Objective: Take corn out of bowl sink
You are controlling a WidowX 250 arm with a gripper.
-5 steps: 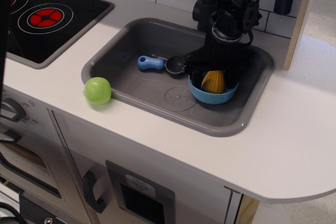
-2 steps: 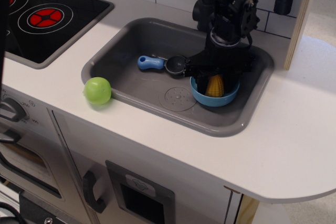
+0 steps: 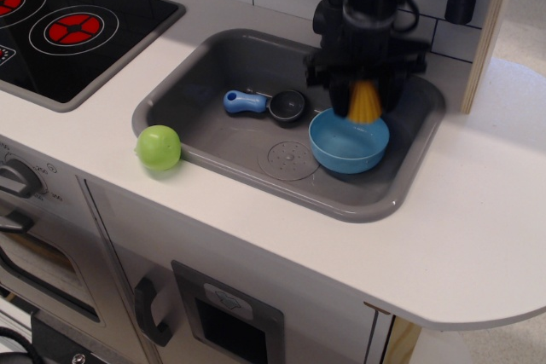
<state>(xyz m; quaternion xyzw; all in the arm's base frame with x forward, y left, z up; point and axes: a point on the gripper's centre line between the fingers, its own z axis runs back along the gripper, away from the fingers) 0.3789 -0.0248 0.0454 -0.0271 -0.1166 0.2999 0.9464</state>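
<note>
Sink (image 3: 213, 74): blurred tool (image 3: 365, 101) half-hides corn (image 3: 364, 105).

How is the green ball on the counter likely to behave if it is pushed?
The green ball looks smooth and round, so it would probably roll at a light push. It sits right by the sink rim, so it may drop into the basin. Its glossy plastic look suggests it is light and a bit slippery.

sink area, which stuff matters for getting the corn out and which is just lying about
Job things:
corn, held in the hand above the bowl
bowl, now empty
sink

Lying about:
green ball on the counter
dark cup with blue handle
stove
</note>
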